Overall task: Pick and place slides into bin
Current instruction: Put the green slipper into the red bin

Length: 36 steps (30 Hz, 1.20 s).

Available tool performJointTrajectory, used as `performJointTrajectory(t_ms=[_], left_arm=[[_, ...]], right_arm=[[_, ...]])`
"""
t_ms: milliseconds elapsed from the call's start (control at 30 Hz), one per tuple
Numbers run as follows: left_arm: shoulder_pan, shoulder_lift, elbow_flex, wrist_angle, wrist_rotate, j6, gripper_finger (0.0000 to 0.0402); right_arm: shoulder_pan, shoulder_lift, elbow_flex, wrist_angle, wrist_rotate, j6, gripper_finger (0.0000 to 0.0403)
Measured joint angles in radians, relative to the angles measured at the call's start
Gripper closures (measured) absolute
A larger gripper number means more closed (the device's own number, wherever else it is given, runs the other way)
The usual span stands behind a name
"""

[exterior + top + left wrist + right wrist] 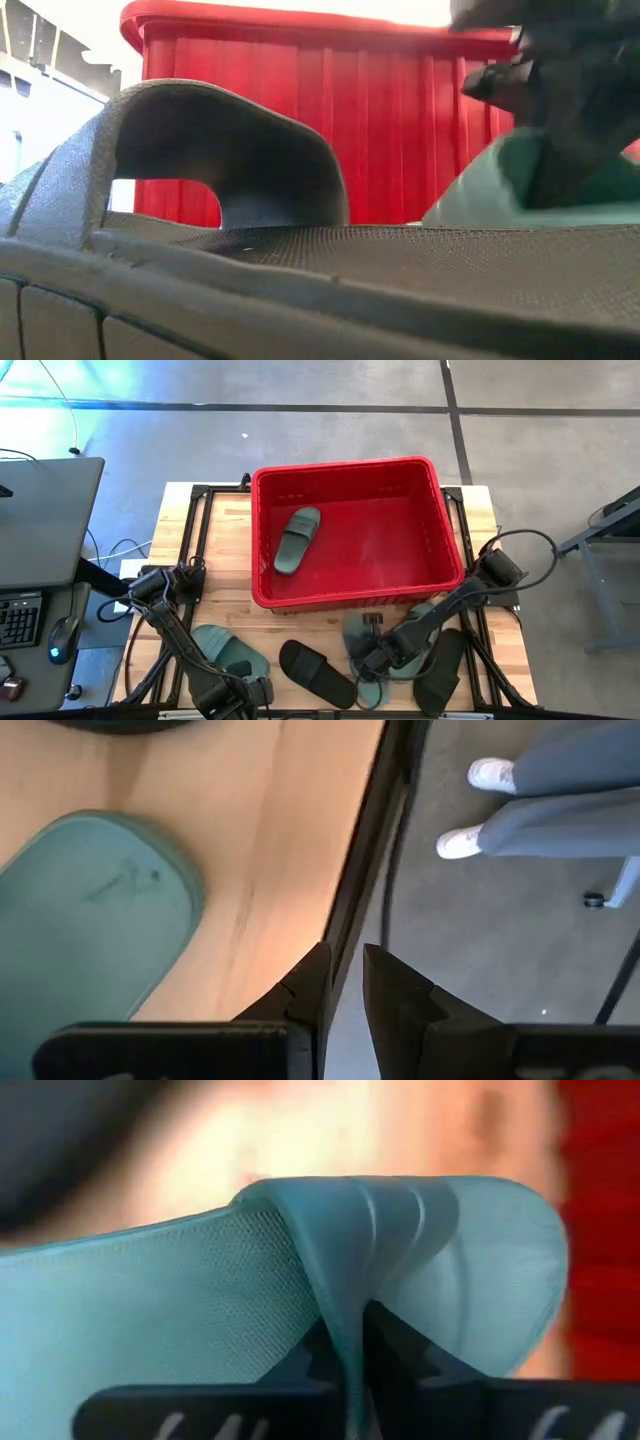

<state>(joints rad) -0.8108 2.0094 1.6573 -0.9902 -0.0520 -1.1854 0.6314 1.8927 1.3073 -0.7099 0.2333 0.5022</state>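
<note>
The red bin (pixel 262 530) stands at the table's middle and holds one sage green slide (pixel 297 540) lying on its floor. My right gripper (pixel 372 663) is shut on a green slide (pixel 362 640) near the front, just before the bin's near wall. It shows in the right wrist view (pixel 350 1330) and the low view (pixel 570 90). Another green slide (pixel 222 647) lies flat at the front left, and a black slide (pixel 315 672) lies beside it. My left gripper (pixel 345 965) is slightly open and empty over the table's near edge, next to the left green slide (pixel 90 920). My right gripper pinches a thin wall of the green slide's strap (pixel 350 1295) between its two fingers, one finger (pixel 395 1345) on each side of it. The strap arches up beyond the fingers. In the low view the slide (pixel 490 190) sits tilted; the black slide in front hides its lower end.
A third green slide (pixel 428 618) and a second black slide (pixel 440 678) lie under my right arm at the front right. The black slide (pixel 230 200) fills the low view's foreground. A person's legs and white shoes (pixel 480 805) stand beyond the table's near edge.
</note>
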Motion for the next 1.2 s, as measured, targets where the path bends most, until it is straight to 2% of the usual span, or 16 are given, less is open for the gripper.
performJointTrajectory(t_ms=[100, 267, 467, 533, 600, 733, 800, 833, 900, 1000, 1100, 1200], left_arm=[[0.0, 0.0, 0.0, 0.009, -0.001, 0.0, 0.0353], [0.0, 0.0, 0.0, 0.033, 0.006, 0.002, 0.0353], [0.008, 0.005, 0.0, 0.059, 0.009, -0.043, 0.0353], [0.006, 0.01, 0.0, 0.075, 0.01, -0.046, 0.0353], [0.006, 0.016, 0.0, 0.093, 0.014, -0.047, 0.0353], [0.005, 0.016, 0.001, 0.11, 0.029, -0.052, 0.0353], [0.005, 0.016, 0.001, 0.106, 0.031, -0.054, 0.0353], [0.005, 0.016, 0.001, 0.107, 0.034, -0.054, 0.0353], [0.005, 0.016, 0.001, 0.108, 0.034, -0.054, 0.0353], [0.006, 0.016, 0.001, 0.109, 0.033, -0.054, 0.0353], [0.005, 0.016, 0.001, 0.109, 0.034, -0.054, 0.0353], [0.005, 0.016, 0.001, 0.107, 0.034, -0.054, 0.0353]], right_arm=[[0.019, -0.006, 0.101, 0.008, -0.102, -0.043, 0.0399], [0.033, -0.014, 0.396, 0.005, -0.083, -0.254, 0.0401], [0.0, -0.016, 0.813, -0.073, 0.169, -0.544, 0.0402], [-0.016, -0.017, 0.944, -0.146, 0.298, -0.621, 0.0402], [-0.033, -0.019, 1.05, -0.223, 0.471, -0.692, 0.0402], [-0.094, -0.124, 0.943, -0.159, 0.873, -0.827, 0.0402], [-0.139, -0.155, 0.897, -0.204, 1.021, -0.796, 0.0402], [-0.171, -0.164, 0.876, -0.241, 1.058, -0.751, 0.0402], [-0.242, -0.169, 0.837, -0.327, 1.011, -0.613, 0.0402], [-0.367, -0.162, 0.748, -0.417, 0.825, -0.41, 0.0402], [-0.488, -0.155, 0.593, -0.415, 0.837, -0.327, 0.0403], [-0.594, -0.155, 0.434, -0.283, 0.821, -0.324, 0.0403]])
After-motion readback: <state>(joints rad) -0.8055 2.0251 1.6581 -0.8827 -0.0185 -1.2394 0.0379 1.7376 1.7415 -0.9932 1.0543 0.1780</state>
